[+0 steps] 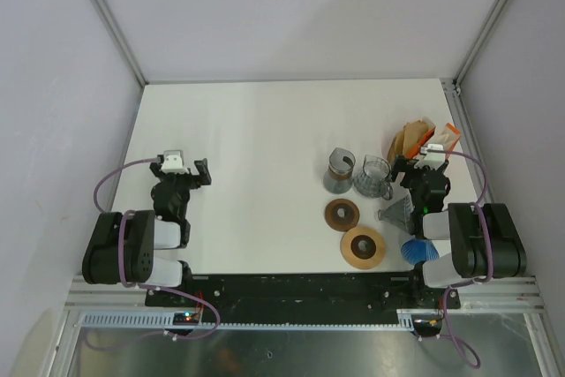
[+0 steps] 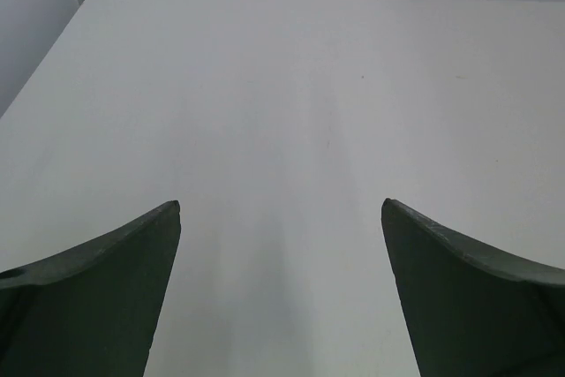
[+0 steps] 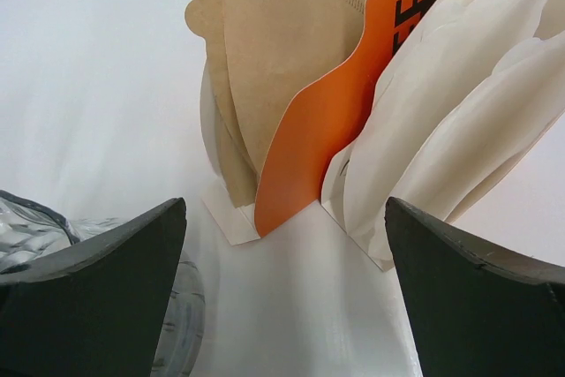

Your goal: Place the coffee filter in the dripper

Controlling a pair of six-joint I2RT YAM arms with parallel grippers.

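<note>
Stack of brown paper coffee filters (image 3: 265,68) found upright at far right, against orange card divider (image 3: 335,112), ribbed clear glass dripper (image 1: 372,176) noted just left, left gripper (image 2: 281,207) and right gripper (image 3: 287,205) recorded spread wide, nothing held.

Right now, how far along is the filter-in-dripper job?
Done: nothing yet; the brown filters sit stacked beside the orange divider, none in the glass vessels. In hand: the right gripper is open, facing the stack, empty. The left gripper is open over the table. Left: grasp a filter and seat it.
</note>
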